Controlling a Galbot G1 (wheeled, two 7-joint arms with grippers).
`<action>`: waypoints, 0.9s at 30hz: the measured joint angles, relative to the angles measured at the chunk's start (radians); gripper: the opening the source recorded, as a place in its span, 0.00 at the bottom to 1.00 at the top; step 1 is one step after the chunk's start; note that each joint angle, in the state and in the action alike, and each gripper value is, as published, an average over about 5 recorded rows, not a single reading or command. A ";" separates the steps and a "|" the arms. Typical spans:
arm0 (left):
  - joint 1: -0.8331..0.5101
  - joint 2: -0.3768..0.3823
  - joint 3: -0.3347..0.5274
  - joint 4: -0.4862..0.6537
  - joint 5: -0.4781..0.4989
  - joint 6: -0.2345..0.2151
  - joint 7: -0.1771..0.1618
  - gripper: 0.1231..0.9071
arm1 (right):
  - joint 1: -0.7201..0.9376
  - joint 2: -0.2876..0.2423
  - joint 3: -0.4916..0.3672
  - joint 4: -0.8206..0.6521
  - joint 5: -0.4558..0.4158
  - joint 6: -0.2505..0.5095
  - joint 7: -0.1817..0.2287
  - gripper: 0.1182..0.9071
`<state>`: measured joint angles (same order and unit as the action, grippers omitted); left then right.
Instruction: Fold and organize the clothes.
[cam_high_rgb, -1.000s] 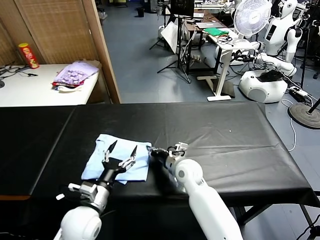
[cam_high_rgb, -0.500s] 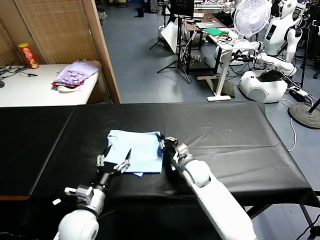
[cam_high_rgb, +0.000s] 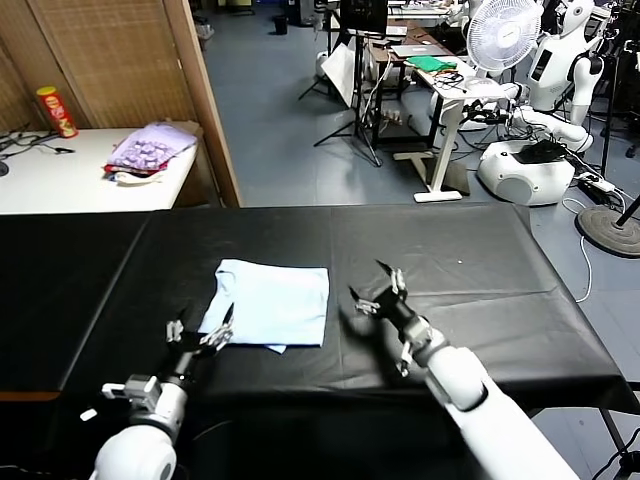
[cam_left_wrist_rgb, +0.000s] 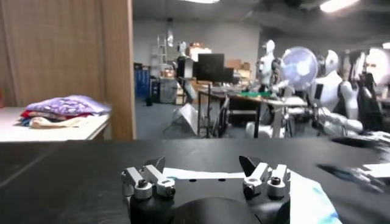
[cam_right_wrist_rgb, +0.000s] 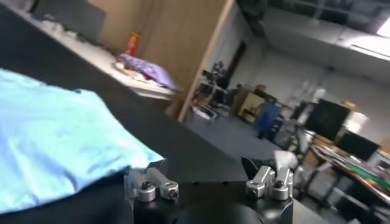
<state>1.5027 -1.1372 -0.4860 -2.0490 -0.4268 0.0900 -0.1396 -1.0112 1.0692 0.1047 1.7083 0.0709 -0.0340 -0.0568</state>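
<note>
Folded T-shirt (cam_high_rgb: 270, 303) lying flat on the black table (cam_high_rgb: 480, 270), both grippers off it.
Its sleeves and print are tucked out of sight; the longer side runs left to right. Left gripper (cam_high_rgb: 200, 330) spread wide at its near-left corner, right gripper (cam_high_rgb: 378, 288) spread wide, empty, just right.

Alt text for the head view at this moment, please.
A folded pale blue T-shirt lies flat on the black table. The open left gripper sits at its near corner, the open right gripper beside it, holding nothing.
</note>
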 joint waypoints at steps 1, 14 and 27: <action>0.004 0.003 -0.001 -0.003 -0.002 0.007 -0.012 0.86 | -0.028 -0.004 0.013 0.025 0.016 -0.009 0.012 0.86; 0.169 0.036 -0.068 -0.083 -0.002 0.017 -0.068 0.86 | -0.390 -0.002 0.179 0.320 0.201 -0.114 0.151 0.86; 0.406 0.041 -0.155 -0.218 -0.109 0.103 -0.116 0.86 | -0.692 0.050 0.297 0.507 0.180 -0.205 0.230 0.86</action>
<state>1.9085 -1.0958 -0.6412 -2.2669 -0.5353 0.1929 -0.2555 -1.7028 1.1191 0.4020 2.2149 0.2507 -0.2386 0.1732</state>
